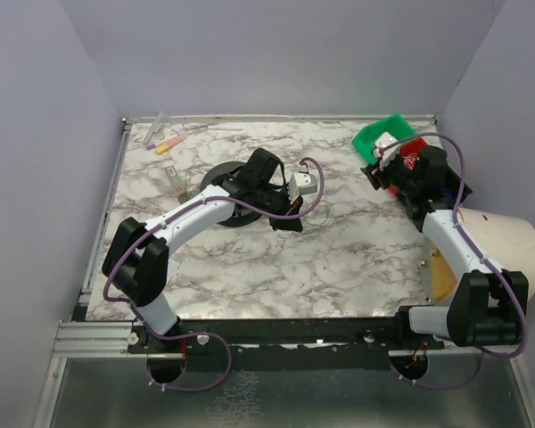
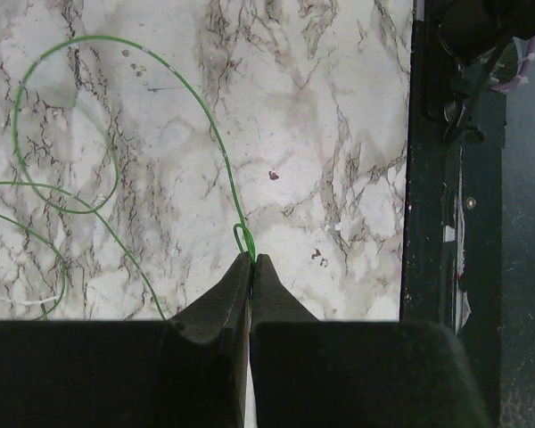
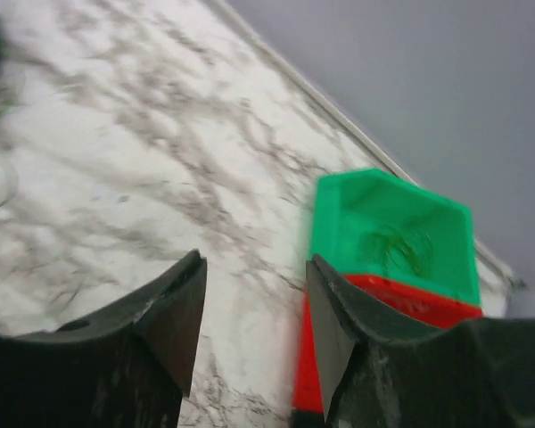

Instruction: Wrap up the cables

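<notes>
2 white-black arms (image 1: 193, 212), purple cords (image 1: 465, 174)

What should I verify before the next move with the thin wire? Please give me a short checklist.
1. Left claw shut on the green wire: ok, the wire is pinched at the tips.
2. Green wire free of tangles: cannot tell, its loops run out of the left wrist view.
3. Right claw open and holding nothing: ok.
4. Right claw apart from the green bin and the red bin: cannot tell, it looks very near them.
</notes>
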